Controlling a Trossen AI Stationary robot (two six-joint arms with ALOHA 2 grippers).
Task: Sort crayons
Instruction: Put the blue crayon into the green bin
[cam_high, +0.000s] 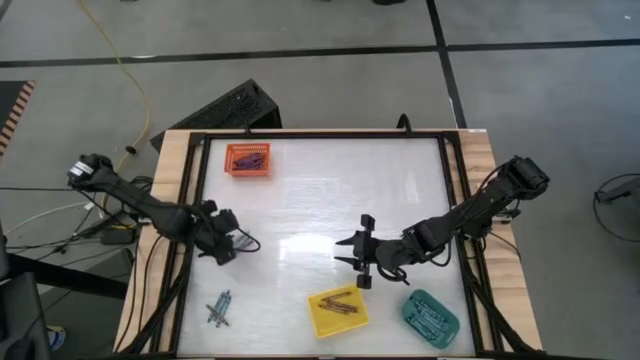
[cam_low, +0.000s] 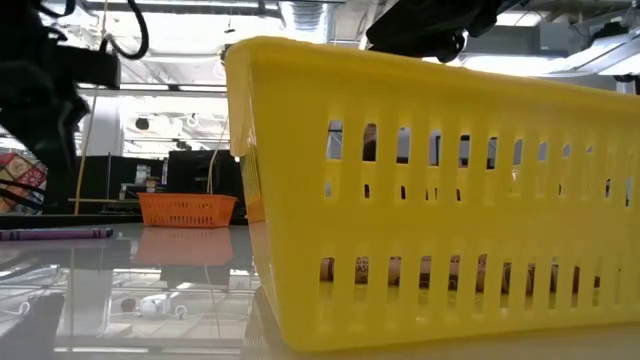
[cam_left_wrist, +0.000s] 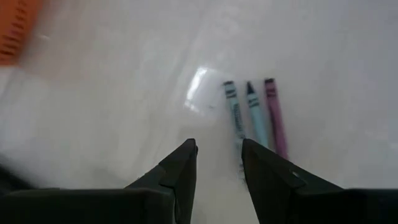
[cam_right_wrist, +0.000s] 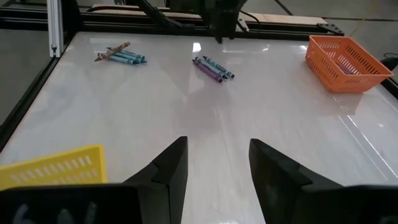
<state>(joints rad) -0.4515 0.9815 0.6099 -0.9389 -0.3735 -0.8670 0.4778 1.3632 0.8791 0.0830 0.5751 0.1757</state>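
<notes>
The left gripper (cam_left_wrist: 217, 165) hangs over the left side of the table (cam_high: 320, 200) with its fingers parted and nothing between them; just ahead of its tips lie three crayons (cam_left_wrist: 254, 115), two teal-blue and one purple, side by side and nearly touching; their long axes run away from the gripper, roughly in line with the way the fingers point, so the gap between the fingers crosses them, and I judge that a straight descent with a small reach forward would straddle one.

The right gripper (cam_right_wrist: 214, 168) waits near the table's middle, fingers likewise spread and empty, facing across the table; from it the same three crayons sit well apart, close under the left arm, so the left arm is plainly the nearer one for this pick.

A second cluster of crayons (cam_high: 219, 307), brownish-red and teal-blue, lies at the near left corner; the orange tray (cam_high: 248, 159) stands at the far left, the yellow tray (cam_high: 337, 312) and the teal tray (cam_high: 430, 318) along the near edge, each already with crayons inside.
</notes>
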